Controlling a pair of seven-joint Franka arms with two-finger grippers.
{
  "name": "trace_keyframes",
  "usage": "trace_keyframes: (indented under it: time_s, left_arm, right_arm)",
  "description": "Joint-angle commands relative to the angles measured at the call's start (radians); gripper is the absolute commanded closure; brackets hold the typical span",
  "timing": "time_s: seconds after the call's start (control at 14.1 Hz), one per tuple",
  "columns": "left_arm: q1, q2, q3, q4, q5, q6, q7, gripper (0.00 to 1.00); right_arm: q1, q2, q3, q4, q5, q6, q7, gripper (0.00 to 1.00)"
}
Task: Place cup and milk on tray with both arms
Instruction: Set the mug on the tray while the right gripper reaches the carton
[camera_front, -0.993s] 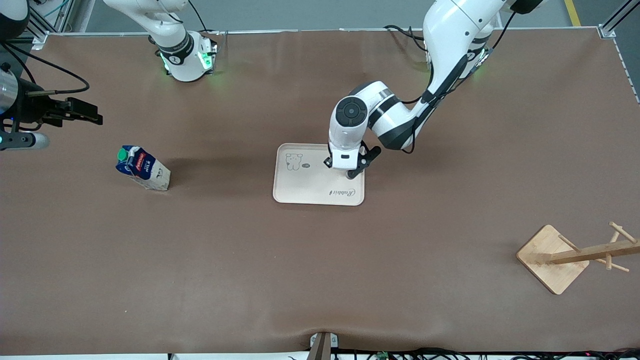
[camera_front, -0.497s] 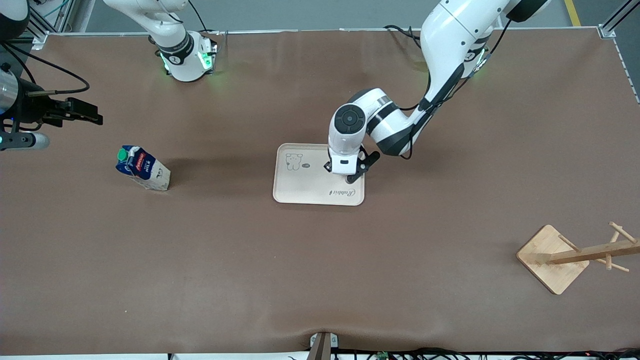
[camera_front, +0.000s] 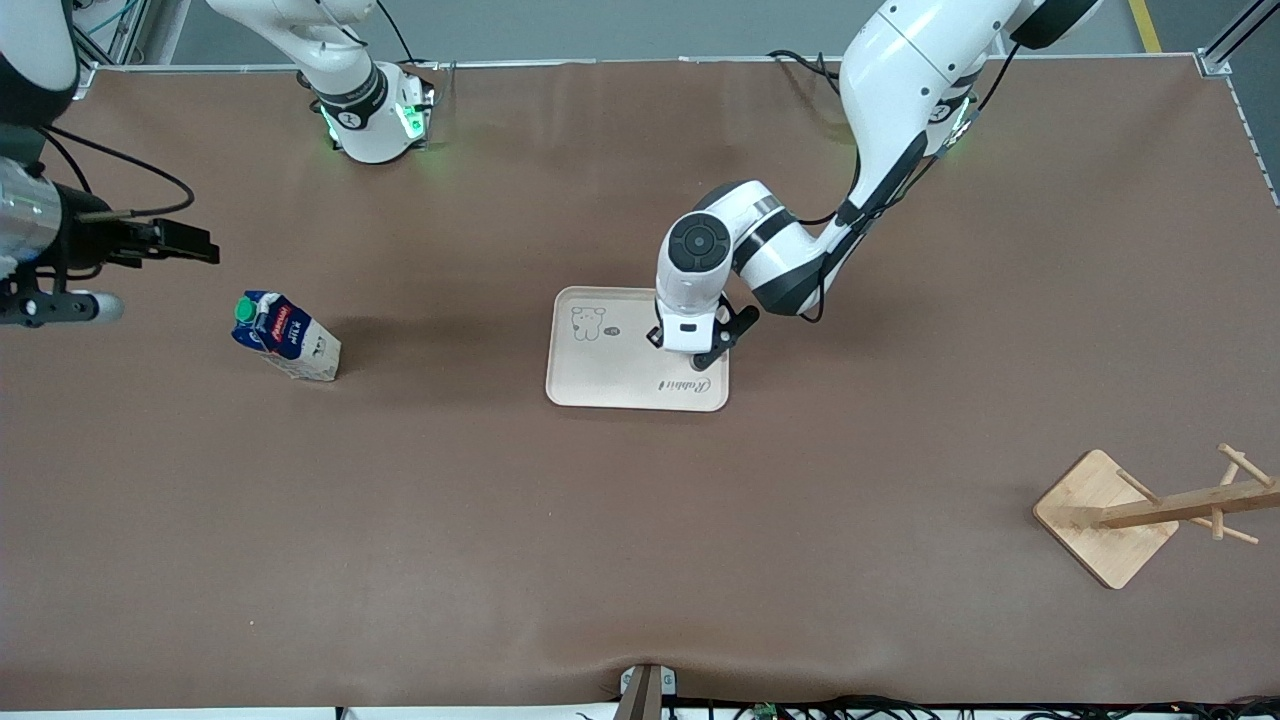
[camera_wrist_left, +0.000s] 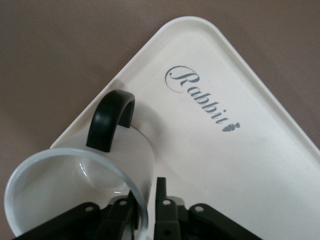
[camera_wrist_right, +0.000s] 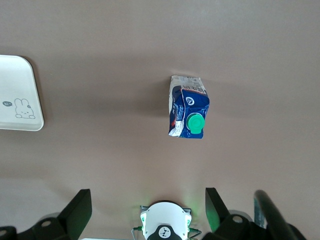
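Note:
The cream tray (camera_front: 610, 385) lies mid-table, also in the left wrist view (camera_wrist_left: 225, 165) and the right wrist view (camera_wrist_right: 15, 90). My left gripper (camera_front: 700, 352) is over the tray's corner toward the left arm's end, opening around the wall of the white cup (camera_wrist_left: 60, 185); its black handle (camera_wrist_left: 110, 120) points away from the fingers. The arm hides the cup in the front view. I cannot tell whether the cup touches the tray. The milk carton (camera_front: 285, 335) stands toward the right arm's end (camera_wrist_right: 187, 107). My right gripper (camera_front: 185, 243) is open and empty in the air beside it (camera_wrist_right: 147, 197).
A bamboo rack (camera_front: 1100, 515) with a square base and pegged pole sits nearer the front camera at the left arm's end. The right arm's green-lit base (camera_front: 375, 120) stands at the table's edge.
My left gripper has shifted slightly over the tray with the cup. My right gripper has moved a little toward the milk.

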Motion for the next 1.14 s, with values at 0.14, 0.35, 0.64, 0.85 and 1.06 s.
trace_keyframes:
  time_s: [0.14,0.35,0.64,0.85,1.06]
  left_arm:
    - [-0.011,0.004,0.007,0.054,0.032,-0.007,-0.069,0.00]
    - [0.001,-0.044,0.007,0.109,0.034,-0.103,-0.069,0.00]
    - [0.042,-0.128,0.006,0.205,0.061,-0.324,-0.030,0.00]
    - [0.111,-0.228,0.003,0.212,0.061,-0.430,0.126,0.00]
    - [0.186,-0.321,0.003,0.212,0.060,-0.524,0.299,0.00]
  right_arm:
    - [-0.014,0.050,0.006,0.009,-0.001,-0.045,0.011,0.00]
    - [-0.025,0.082,0.006,0.018,0.001,-0.043,0.010,0.00]
    - [-0.028,0.093,0.005,0.006,-0.002,-0.042,0.010,0.00]
    - [-0.054,0.148,0.003,0.006,-0.005,0.027,0.008,0.00]
    - [-0.097,0.169,0.003,-0.061,-0.005,0.243,0.007,0.00]
